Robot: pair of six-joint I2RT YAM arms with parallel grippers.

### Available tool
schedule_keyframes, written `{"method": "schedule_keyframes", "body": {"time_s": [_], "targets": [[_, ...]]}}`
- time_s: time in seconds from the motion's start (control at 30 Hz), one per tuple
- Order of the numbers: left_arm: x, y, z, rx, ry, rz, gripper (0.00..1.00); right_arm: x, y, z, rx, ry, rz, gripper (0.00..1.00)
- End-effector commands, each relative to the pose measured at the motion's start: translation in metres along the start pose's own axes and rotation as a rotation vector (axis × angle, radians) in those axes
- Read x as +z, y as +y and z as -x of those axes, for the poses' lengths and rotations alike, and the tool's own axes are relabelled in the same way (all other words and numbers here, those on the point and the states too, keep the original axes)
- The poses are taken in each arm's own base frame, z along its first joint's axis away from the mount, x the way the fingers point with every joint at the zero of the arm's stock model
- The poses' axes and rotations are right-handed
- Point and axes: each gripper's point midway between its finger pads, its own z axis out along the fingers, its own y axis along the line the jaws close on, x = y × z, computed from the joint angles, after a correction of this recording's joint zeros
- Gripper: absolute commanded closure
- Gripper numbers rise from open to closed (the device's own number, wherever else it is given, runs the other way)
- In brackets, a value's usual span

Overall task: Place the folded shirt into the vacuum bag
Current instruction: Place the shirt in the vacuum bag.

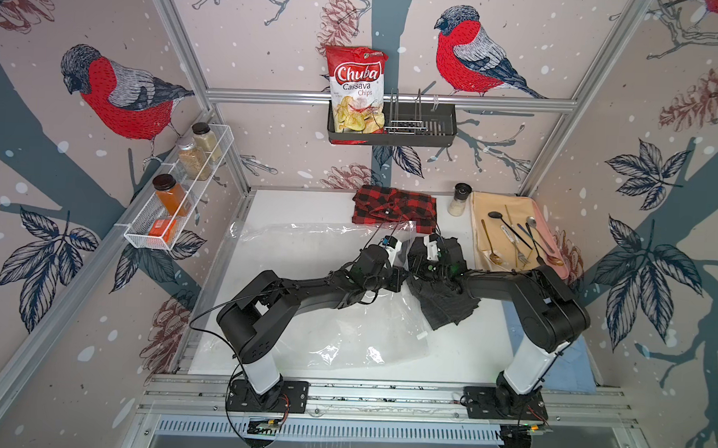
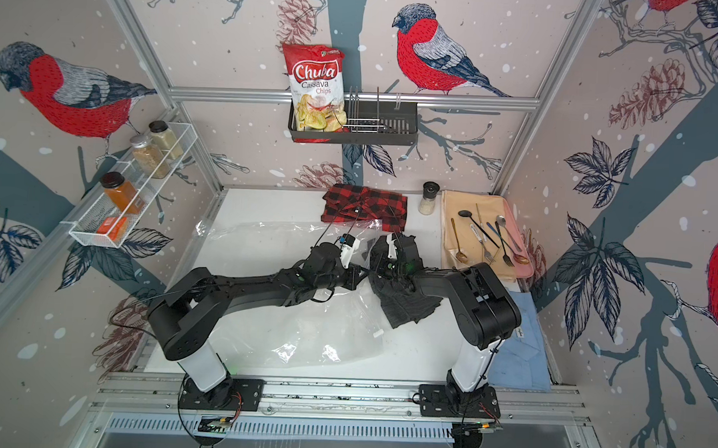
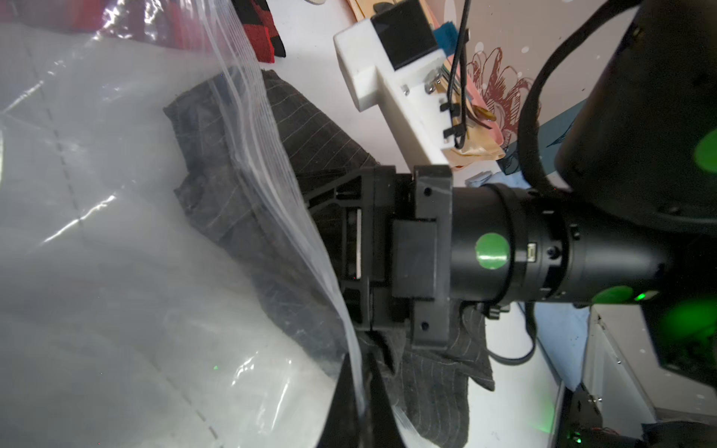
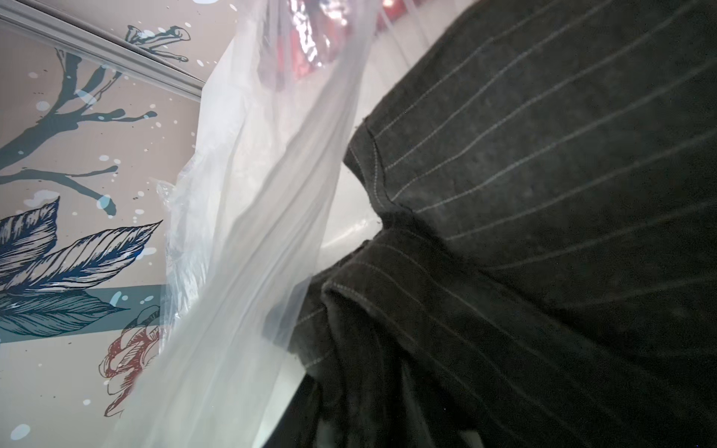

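The vacuum bag point(image 1: 302, 247) is clear, glossy, crinkled plastic. The folded shirt point(image 1: 445, 308) is dark, matt woven cloth with thin pale stripes. The table point(image 1: 468, 354) is smooth and white.

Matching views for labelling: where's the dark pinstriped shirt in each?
Top view: shirt mid-scene, at the bag's right edge.
Top view: same spot.
Left wrist: shirt partly behind the bag's zip edge.
Right wrist: shirt close up, fills much of the frame.
Shared landmark: the clear bag, touching the shirt in every view.
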Motion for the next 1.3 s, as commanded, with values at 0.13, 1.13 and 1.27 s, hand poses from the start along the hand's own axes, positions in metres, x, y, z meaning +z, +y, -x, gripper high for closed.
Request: {"method": "schedule_keyframes", "body": {"time_s": [0.13, 1.13, 1.27], "targets": [[0.013, 0.019, -0.002, 0.142, 0.022, 0.098, 1.0, -0.008, -0.019, -0.004, -0.028, 0.033, -0.108, 0.61], [0.006, 0.013, 0.006, 0.189, 0.051, 0.144, 1.0, -0.023, -0.006, -0.019, -0.292, 0.082, -0.323, 0.5], [0.011, 0.014, 0.003, 0.183, 0.06, 0.138, 1.0, -0.011, -0.004, -0.018, -0.306, 0.099, -0.33, 0.5]]}}
